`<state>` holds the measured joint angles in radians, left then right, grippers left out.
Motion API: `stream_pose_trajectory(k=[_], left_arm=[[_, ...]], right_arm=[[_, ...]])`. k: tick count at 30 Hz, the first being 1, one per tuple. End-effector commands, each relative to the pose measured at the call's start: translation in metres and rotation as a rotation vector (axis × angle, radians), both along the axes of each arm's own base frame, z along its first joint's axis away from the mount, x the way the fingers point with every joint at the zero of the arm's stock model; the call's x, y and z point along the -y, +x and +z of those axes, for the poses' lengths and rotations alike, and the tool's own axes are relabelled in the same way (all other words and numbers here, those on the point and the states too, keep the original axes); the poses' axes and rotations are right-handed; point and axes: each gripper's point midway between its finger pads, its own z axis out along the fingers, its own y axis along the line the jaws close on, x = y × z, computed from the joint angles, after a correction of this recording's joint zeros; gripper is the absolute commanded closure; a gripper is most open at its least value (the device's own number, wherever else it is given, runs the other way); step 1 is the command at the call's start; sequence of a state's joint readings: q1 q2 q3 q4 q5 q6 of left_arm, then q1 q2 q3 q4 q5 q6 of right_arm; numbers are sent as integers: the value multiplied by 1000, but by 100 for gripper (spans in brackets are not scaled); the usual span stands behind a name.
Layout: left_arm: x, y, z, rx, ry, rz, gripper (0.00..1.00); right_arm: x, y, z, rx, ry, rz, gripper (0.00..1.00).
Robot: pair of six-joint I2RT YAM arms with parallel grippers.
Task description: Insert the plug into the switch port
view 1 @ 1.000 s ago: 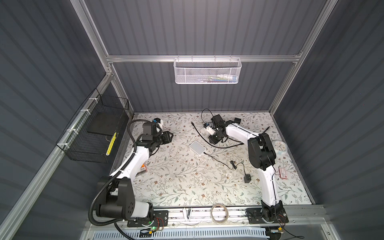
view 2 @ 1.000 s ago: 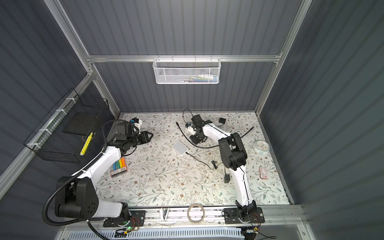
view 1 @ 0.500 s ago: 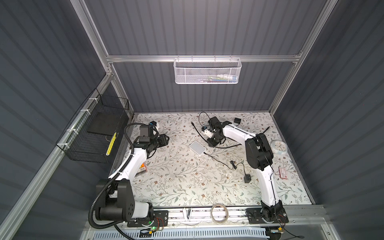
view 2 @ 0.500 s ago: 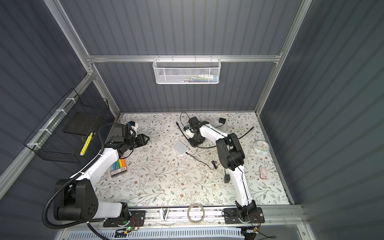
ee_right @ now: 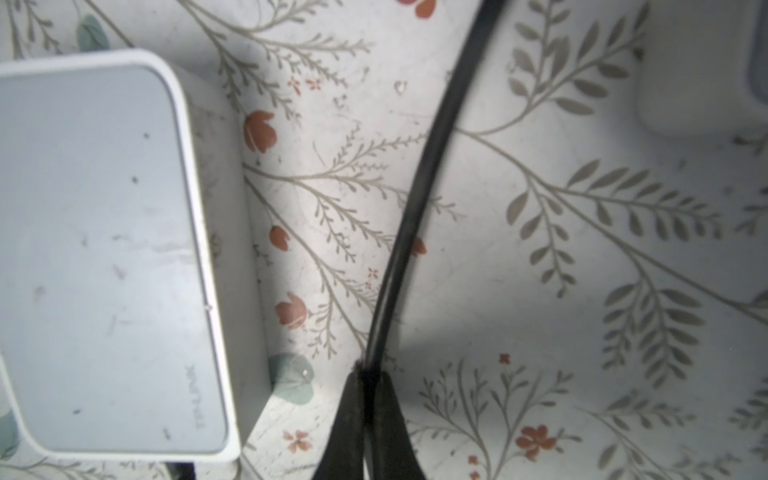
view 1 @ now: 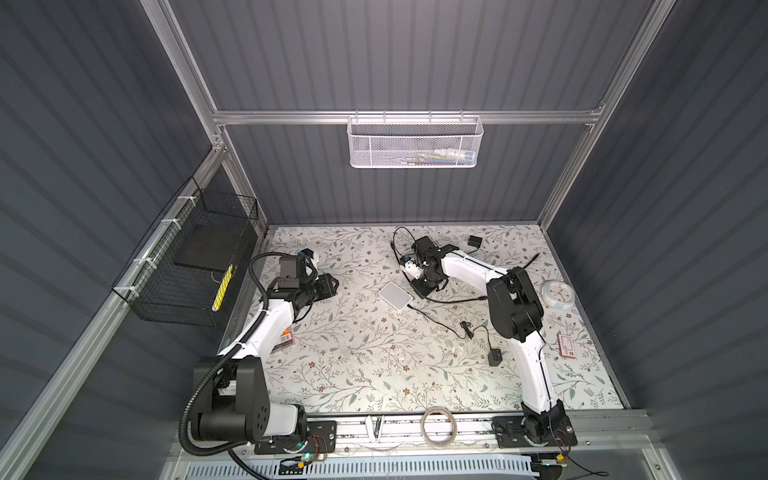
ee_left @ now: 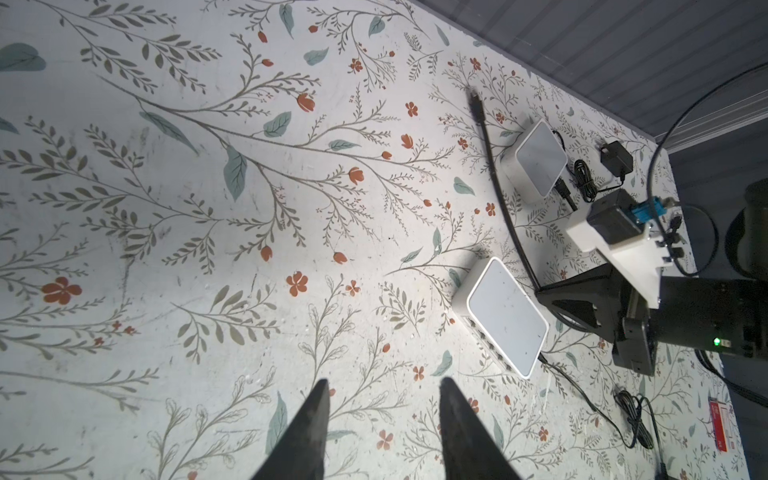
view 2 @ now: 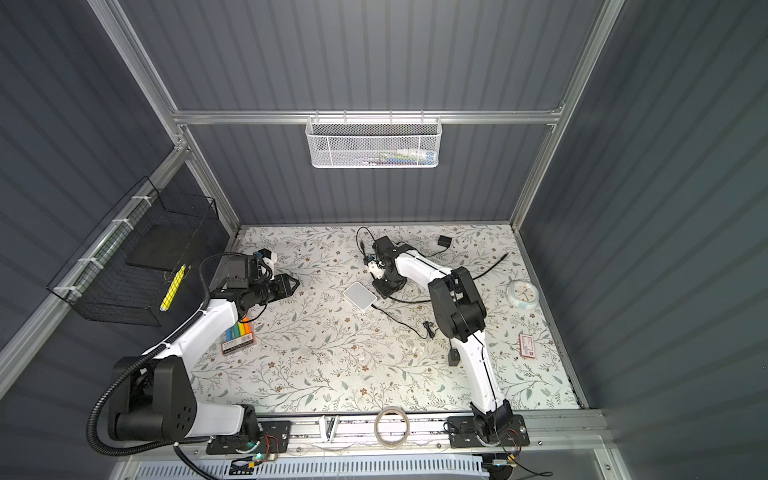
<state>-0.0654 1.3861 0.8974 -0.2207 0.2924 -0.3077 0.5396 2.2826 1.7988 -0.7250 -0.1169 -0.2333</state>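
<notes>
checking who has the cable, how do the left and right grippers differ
The left gripper has its jaws apart with nothing between them; the right gripper is shut on the black cable. The left gripper stands off from the white switch; the right gripper is close beside it. Both have dark tapered fingers.

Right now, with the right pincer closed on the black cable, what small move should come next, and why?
Probably lift the right pincer slightly, raising the black cable off the mat: it is shut on the cable beside the white switch, while the plug lies apart from the switch.
</notes>
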Motion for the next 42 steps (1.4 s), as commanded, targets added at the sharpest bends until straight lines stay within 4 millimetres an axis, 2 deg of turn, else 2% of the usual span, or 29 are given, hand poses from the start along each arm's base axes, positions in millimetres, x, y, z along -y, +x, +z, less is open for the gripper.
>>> stream_pose_trajectory(k=[1,5,10,15,18,22,27,30,35,42], left_arm=[[1,-2,2,14,-15,-15,56],[2,-3,5,23,-23,-14,57],[2,-4,11,39,-32,-6,57],[10,-9,14,42,-81,-31,57],[15,-10,18,47,-115,-49,56],[33,-12,17,39,-233,-98,55],[70,-14,26,62,-346,-199,54],[95,-14,23,46,-375,-266,54],[105,0,14,34,-429,-265,54],[118,23,19,62,-491,-279,54]], right_arm=[[3,-17,-19,-72,-29,21,100],[7,-20,3,-45,-32,37,100],[10,-26,48,23,-5,48,100],[15,-43,77,51,19,43,100],[18,-60,84,43,24,36,100],[14,-88,90,32,58,44,100],[1,-117,95,32,118,73,100],[-10,-132,101,32,156,119,100],[-14,-147,110,42,178,167,100],[-18,-169,119,34,217,217,100]])
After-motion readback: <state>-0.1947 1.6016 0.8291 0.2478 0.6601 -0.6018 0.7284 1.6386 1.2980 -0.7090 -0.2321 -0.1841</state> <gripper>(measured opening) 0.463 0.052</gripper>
